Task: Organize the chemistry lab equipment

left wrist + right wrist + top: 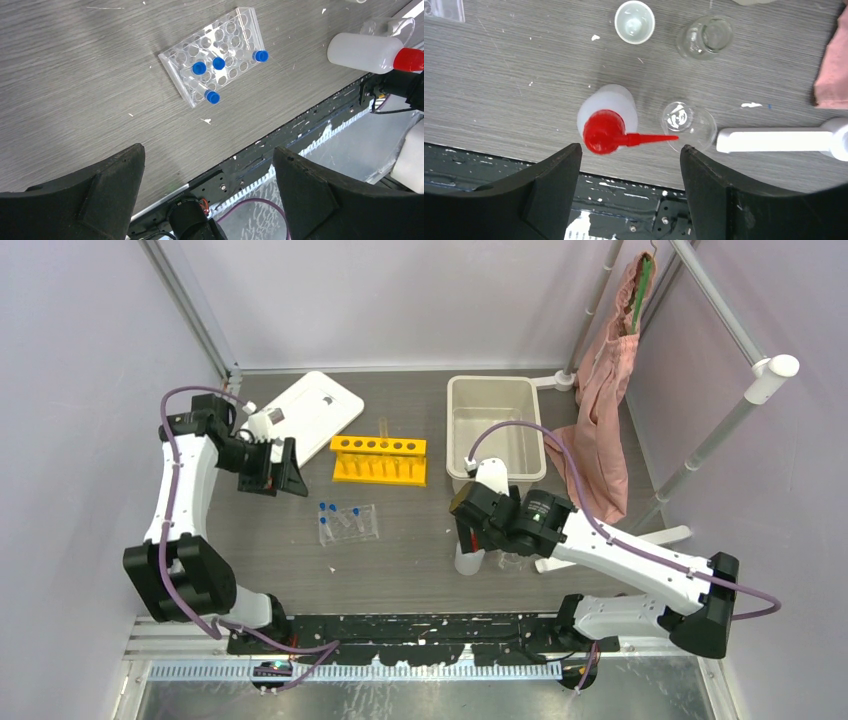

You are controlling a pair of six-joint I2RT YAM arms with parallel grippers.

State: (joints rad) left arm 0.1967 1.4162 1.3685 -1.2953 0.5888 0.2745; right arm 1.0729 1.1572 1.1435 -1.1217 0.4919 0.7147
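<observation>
The clear tray (235, 27) lies on the table with several blue-capped vials (218, 63) in it; it also shows in the top view (348, 523). My left gripper (207, 152) is open and empty, held above the table left of the yellow rack (380, 458). The white squeeze bottle with red spout (605, 131) stands just ahead of my right gripper (630, 150), which is open and empty above it. Two small glass beakers (689, 122) (705, 36) and a tiny white cup (634, 21) stand close by.
A white bin (495, 428) stands at the back right and a white lid (305, 415) at the back left. The pink cloth (600, 420) hangs at the right. The white stand's foot (774, 140) lies beside the nearer beaker. The table's near edge is some way behind both grippers.
</observation>
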